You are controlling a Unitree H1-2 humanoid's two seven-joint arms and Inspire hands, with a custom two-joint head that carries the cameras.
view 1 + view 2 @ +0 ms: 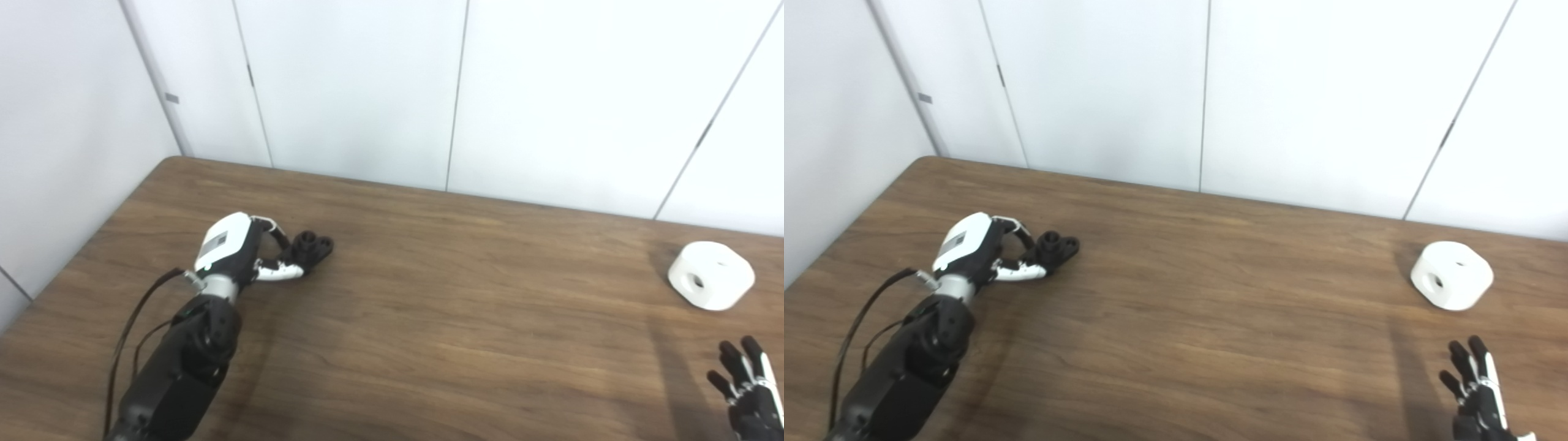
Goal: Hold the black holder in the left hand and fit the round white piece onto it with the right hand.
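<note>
Brown wood table (429, 306) — white panelled wall (355, 86)

Left arm stretched out over the wooden table (429, 318), left hand (245, 248) low at the black holder (312, 245), fingers (278, 271) curled about its near end. Right hand (1479, 392) at the table's near right corner, palm upright, fingers spread and holding nothing.

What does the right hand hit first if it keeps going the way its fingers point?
Probably the round white piece: the right hand points up-table toward it, with bare table between. Depth is unclear; it could pass over.
</note>
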